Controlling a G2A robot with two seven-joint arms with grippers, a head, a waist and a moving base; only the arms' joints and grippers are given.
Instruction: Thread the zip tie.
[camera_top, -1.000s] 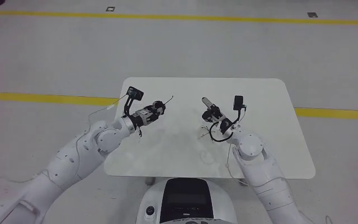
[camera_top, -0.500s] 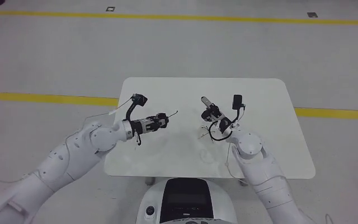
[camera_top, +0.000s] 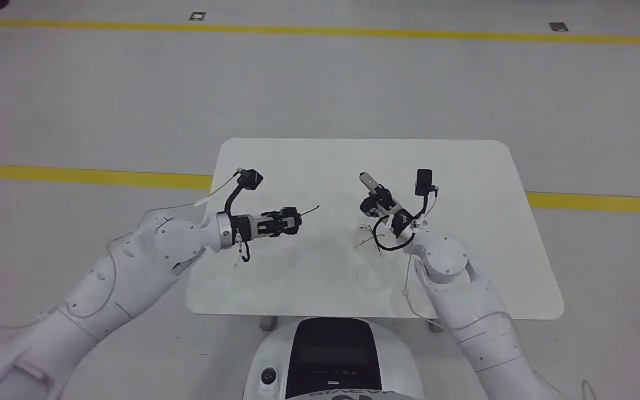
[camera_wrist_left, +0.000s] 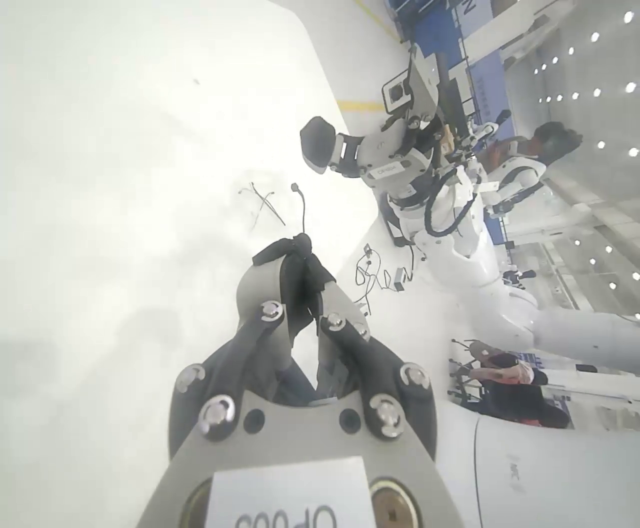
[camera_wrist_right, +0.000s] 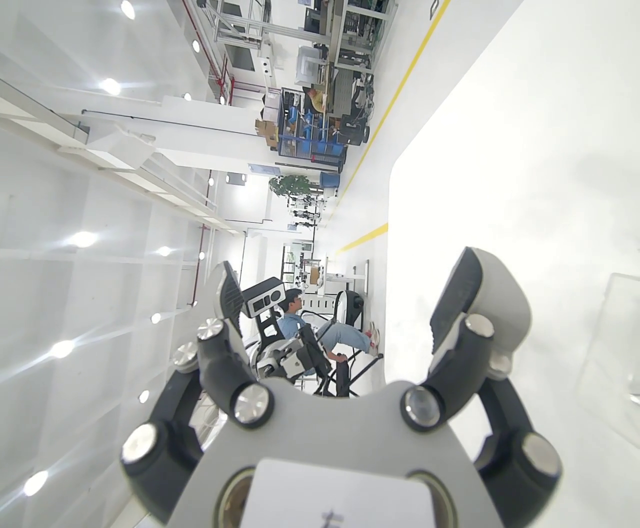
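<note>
The left gripper (camera_top: 290, 219) is hanging at the middle left of the top view, above the white table (camera_top: 470, 180). It is squeezing tight on the zip tie (camera_top: 309, 211). In the left wrist view its fingers (camera_wrist_left: 260, 285) are pressing together, and the thin black strip (camera_wrist_left: 303, 212) is poking out past the tips into the air.

The tie is looking very light, thin and bendy, and I think its smooth plastic is going to feel slippery. The free end is likely to wobble, so gripping close to that end, or right by the little square head, is probably the best way to aim it.

The left arm (camera_top: 150, 260) is coming in from the lower left corner, bending at the elbow and pointing its hand right, toward the centre.

A few loose ties (camera_top: 368, 238) are lying on the table just right of centre.

The right gripper (camera_top: 368, 183) is waiting at the middle right, well apart from the tie. Its jaws are spreading wide in the right wrist view (camera_wrist_right: 345, 295) and gripping nothing. The right arm (camera_top: 450, 265) is rising from the lower right and pointing up and left.
</note>
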